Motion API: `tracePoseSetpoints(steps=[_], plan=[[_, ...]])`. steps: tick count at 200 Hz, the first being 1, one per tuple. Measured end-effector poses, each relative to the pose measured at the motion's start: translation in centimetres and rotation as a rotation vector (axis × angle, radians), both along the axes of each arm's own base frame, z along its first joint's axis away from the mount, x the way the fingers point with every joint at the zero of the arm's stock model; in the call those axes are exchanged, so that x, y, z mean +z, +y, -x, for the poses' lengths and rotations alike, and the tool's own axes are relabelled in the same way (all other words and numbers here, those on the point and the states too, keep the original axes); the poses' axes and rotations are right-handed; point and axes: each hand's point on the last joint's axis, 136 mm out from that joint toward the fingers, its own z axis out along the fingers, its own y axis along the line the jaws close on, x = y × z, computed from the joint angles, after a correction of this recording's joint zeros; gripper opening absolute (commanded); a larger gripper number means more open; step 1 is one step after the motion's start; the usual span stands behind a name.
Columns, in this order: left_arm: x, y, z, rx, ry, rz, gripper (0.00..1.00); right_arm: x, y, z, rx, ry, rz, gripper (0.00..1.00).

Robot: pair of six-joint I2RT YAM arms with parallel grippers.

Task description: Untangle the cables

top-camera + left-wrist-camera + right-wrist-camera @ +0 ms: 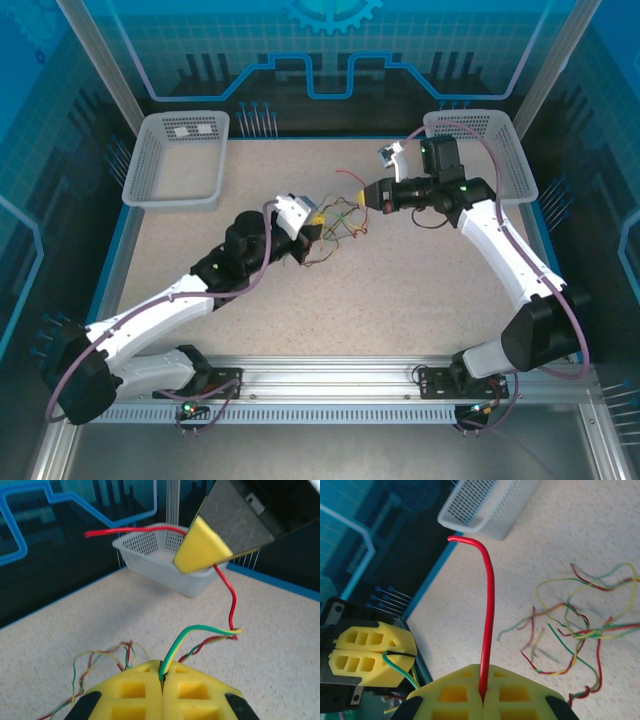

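Note:
The cables (338,226) lie as a loose tangle of red, yellow-green and brown wires mid-table, between both arms. My left gripper (162,674) is shut on a green-and-yellow cable (200,628) that arches up out of its yellow pads. My right gripper (483,696) is shut on a stiff red cable (489,610) whose free end sticks up. From above, the left gripper (310,226) and right gripper (366,196) face each other closely over the tangle. Most wires (580,630) rest on the table.
A white mesh basket (178,157) stands at the back left and another (490,150) at the back right, close behind the right wrist. Blue rails edge the speckled table (400,300). Purple-grey arm cables loop along both arms.

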Motion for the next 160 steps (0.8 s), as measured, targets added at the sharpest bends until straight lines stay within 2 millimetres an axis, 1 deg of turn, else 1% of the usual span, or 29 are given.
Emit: tracePoseSetpoints(steps=[9, 18, 19, 24, 43, 60, 71, 85, 103, 115, 124, 143, 160], plan=[[1.4, 0.0, -0.3, 0.002, -0.021, 0.006, 0.0, 1.1, 0.3, -0.1, -0.002, -0.01, -0.019, 0.0], [3.2, 0.0, -0.6, 0.004, -0.049, 0.016, 0.0, 2.5, 0.7, -0.3, -0.002, -0.028, -0.038, 0.0], [3.7, 0.0, -0.7, 0.005, -0.057, 0.018, 0.0, 2.8, 0.8, -0.3, 0.0, -0.034, -0.041, 0.0], [4.5, 0.0, -0.8, 0.005, -0.067, 0.024, 0.0, 3.7, 1.0, -0.4, 0.003, -0.043, -0.052, 0.0], [9.2, 0.1, -1.4, 0.01, -0.144, 0.045, 0.0, 7.5, 2.0, -0.6, 0.021, -0.104, -0.1, 0.0], [13.0, 0.6, -1.8, 0.022, -0.208, 0.063, 0.0, 10.7, 2.7, -0.7, 0.032, -0.154, -0.138, 0.0], [14.9, 0.9, -1.9, 0.031, -0.243, 0.068, 0.0, 12.6, 3.0, -0.8, 0.036, -0.182, -0.16, 0.0], [16.6, 1.4, -2.1, 0.042, -0.269, 0.076, 0.0, 14.6, 3.0, -1.0, 0.034, -0.212, -0.181, 0.0], [17.9, 1.7, -2.5, 0.053, -0.283, 0.079, 0.0, 16.6, 3.0, -1.0, 0.028, -0.238, -0.204, 0.0], [18.1, 1.7, -2.8, 0.057, -0.286, 0.077, 0.0, 17.5, 3.0, -1.1, 0.024, -0.25, -0.215, 0.0], [18.0, 1.6, -3.0, 0.058, -0.283, 0.074, 0.0, 17.8, 3.1, -1.2, 0.023, -0.252, -0.22, 0.0], [16.9, 1.5, -3.3, 0.058, -0.268, 0.068, 0.0, 17.3, 3.1, -1.5, 0.015, -0.235, -0.215, 0.0], [14.6, 1.4, -3.7, 0.063, -0.226, 0.053, 0.0, 15.7, 3.1, -2.1, -0.006, -0.202, -0.193, 0.0]])
